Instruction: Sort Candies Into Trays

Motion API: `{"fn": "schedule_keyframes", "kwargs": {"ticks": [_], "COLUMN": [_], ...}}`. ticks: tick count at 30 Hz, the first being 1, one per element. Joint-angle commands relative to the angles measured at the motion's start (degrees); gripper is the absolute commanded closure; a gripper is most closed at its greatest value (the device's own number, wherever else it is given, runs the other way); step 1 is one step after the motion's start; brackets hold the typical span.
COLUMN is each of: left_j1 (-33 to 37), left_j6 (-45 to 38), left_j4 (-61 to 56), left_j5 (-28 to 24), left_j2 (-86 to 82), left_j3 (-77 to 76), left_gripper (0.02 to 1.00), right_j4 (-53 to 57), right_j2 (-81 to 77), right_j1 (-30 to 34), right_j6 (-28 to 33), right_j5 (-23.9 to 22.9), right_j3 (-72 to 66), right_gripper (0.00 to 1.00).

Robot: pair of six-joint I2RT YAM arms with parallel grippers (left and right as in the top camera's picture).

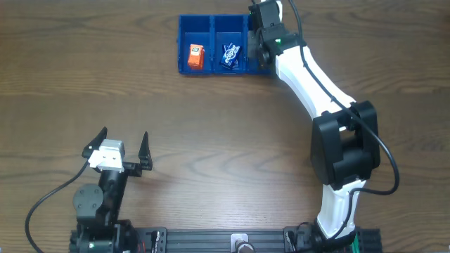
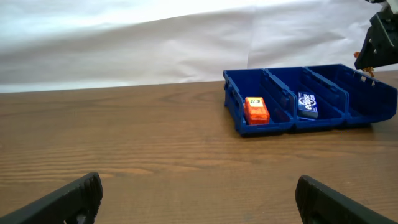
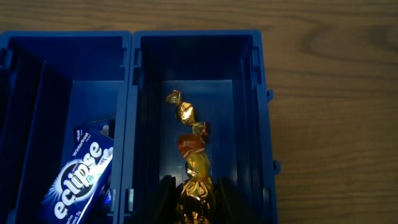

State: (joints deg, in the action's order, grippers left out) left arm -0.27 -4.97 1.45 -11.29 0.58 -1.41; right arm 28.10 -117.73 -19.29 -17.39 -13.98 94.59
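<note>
The blue tray point(image 1: 184, 42) sits on the wooden table point(image 1: 84, 70) at the far side from the arm bases, with three compartments side by side; the orange candy point(image 1: 196, 56) lies in the left compartment and the blue gum pack point(image 1: 230, 55) in the middle one. The right arm reaches up to the tray, and the right gripper point(image 3: 196, 208) hangs over the right compartment; its fingers stand narrow, pinched on a gold-wrapped candy point(image 3: 196, 190) that is held up above that compartment. One more wrapped sweet lies on the floor of the same compartment: a small gold one point(image 3: 184, 112) nearer the far wall. The left gripper point(image 1: 125, 135) is near its own base, well apart from the tray; its fingers are spread wide with nothing between them.
</note>
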Motion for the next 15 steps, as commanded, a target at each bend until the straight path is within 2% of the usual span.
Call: {"fn": "schedule_keyframes", "kwargs": {"ticks": [1,2,11,15], "left_j1": [0.2,0.2,0.2,0.2], "left_j6": [-0.8,-0.8,-0.8,-0.8], "left_j4": [1.9,1.9,1.9,1.9], "left_j5": [-0.8,-0.8,-0.8,-0.8], "left_j2": [-0.3,-0.3,-0.3,-0.3], "left_j3": [1.1,1.1,1.1,1.1], "left_gripper": [0.02,0.023,0.02,0.02], "right_j4": [0.7,0.9,0.9,3.5], "right_j2": [-0.1,-0.1,0.9,6.1], "right_j1": [0.3,0.3,0.3,0.4], "right_j6": [-0.8,-0.8,-0.8,0.0], "right_j5": [-1.0,-1.0,-1.0,-1.0], "right_j3": [-0.1,-0.1,-0.1,0.0], "right_gripper": [0.187,0.003,0.003,0.003]}}
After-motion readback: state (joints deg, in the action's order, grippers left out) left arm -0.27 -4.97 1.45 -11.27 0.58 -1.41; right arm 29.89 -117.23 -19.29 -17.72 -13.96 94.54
